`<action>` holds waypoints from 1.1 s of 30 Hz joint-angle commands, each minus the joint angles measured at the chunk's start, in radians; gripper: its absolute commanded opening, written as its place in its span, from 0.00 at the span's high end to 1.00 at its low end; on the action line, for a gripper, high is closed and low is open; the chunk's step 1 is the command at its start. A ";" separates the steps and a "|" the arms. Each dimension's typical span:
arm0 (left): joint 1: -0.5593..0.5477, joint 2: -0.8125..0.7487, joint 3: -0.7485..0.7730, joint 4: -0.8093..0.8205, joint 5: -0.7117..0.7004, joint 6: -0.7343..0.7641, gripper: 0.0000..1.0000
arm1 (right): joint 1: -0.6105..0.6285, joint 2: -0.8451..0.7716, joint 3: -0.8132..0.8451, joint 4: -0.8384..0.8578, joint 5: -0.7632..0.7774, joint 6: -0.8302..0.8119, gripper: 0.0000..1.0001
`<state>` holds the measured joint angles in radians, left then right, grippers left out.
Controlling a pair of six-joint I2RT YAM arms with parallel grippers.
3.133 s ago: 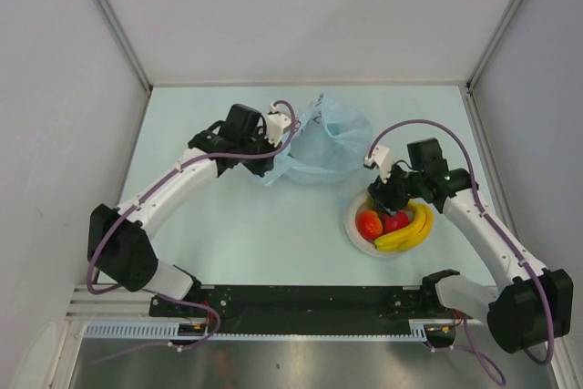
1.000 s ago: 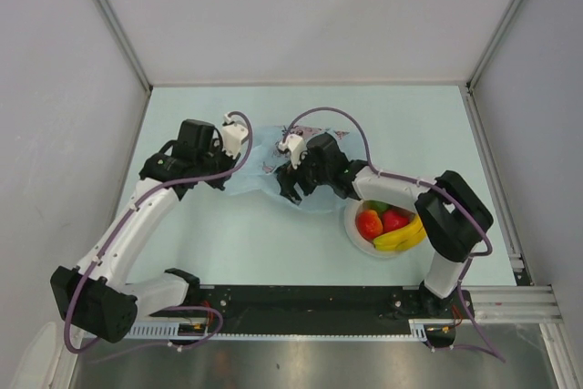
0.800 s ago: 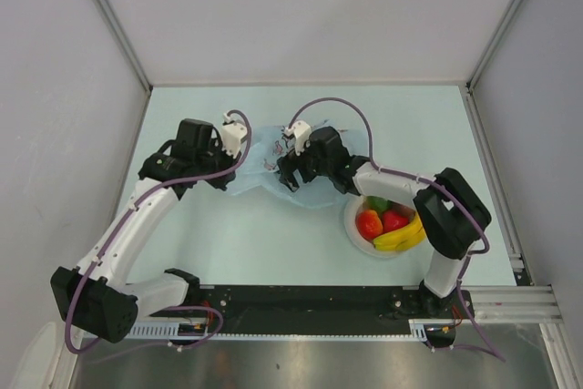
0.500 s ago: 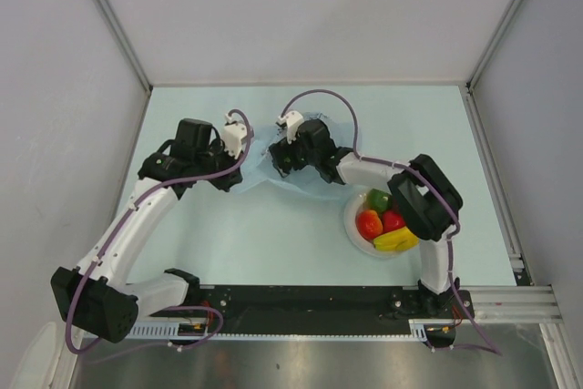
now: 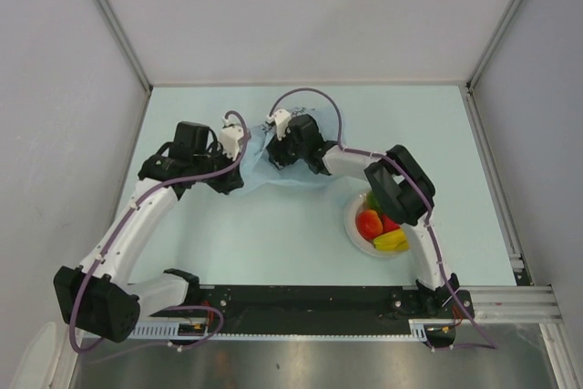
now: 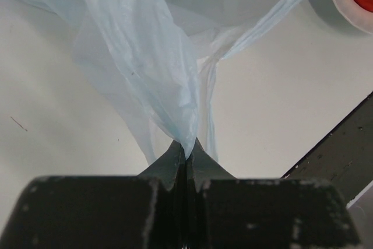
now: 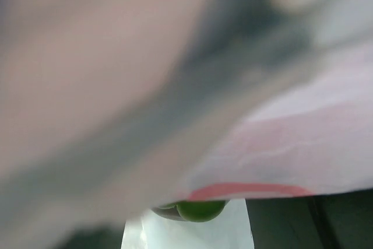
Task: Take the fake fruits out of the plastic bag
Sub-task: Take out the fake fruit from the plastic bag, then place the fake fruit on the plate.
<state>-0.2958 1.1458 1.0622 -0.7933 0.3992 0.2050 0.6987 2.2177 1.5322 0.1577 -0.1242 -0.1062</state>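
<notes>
My left gripper (image 6: 185,157) has jaws clamped on the plastic bag (image 6: 145,68); for the right gripper (image 5: 273,156), over the bag, I cannot tell.

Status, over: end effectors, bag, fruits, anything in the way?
Left end effector shut on plastic bag. Right end effector over bag, state unclear. Fake fruits on plate. Right wrist view blurred.

I can read no text, label, brand, number or sign in any of my views. The plastic bag (image 6: 140,56) shows only plain light-blue film in the left wrist view. From the top view, any print on it is too small for me to make out. The right wrist view is blurred nearly throughout, with nothing legible.
</notes>
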 commanded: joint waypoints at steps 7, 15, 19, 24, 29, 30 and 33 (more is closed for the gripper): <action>0.034 0.098 0.099 0.126 0.050 -0.053 1.00 | -0.050 -0.419 -0.072 -0.207 -0.347 -0.092 0.53; 0.034 0.262 0.283 0.151 0.053 -0.114 1.00 | -0.054 -0.759 -0.187 -0.537 -0.486 -0.343 0.53; 0.034 0.304 0.335 0.158 0.055 -0.138 1.00 | -0.093 -0.871 -0.308 -0.734 -0.465 -0.562 0.53; 0.034 0.304 0.337 0.166 0.049 -0.139 1.00 | -0.146 -0.891 -0.405 -0.850 -0.424 -0.609 0.53; 0.032 0.284 0.317 0.166 0.035 -0.133 1.00 | -0.153 -0.837 -0.467 -0.781 -0.327 -0.610 0.50; 0.032 0.275 0.308 0.166 0.032 -0.130 1.00 | -0.154 -0.807 -0.471 -0.773 -0.316 -0.609 0.50; 0.032 0.255 0.289 0.169 0.023 -0.121 1.00 | -0.168 -0.756 -0.477 -0.750 -0.287 -0.616 0.49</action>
<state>-0.2695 1.4540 1.3579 -0.6548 0.4240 0.0849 0.5457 1.4174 1.0592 -0.6361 -0.4736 -0.6930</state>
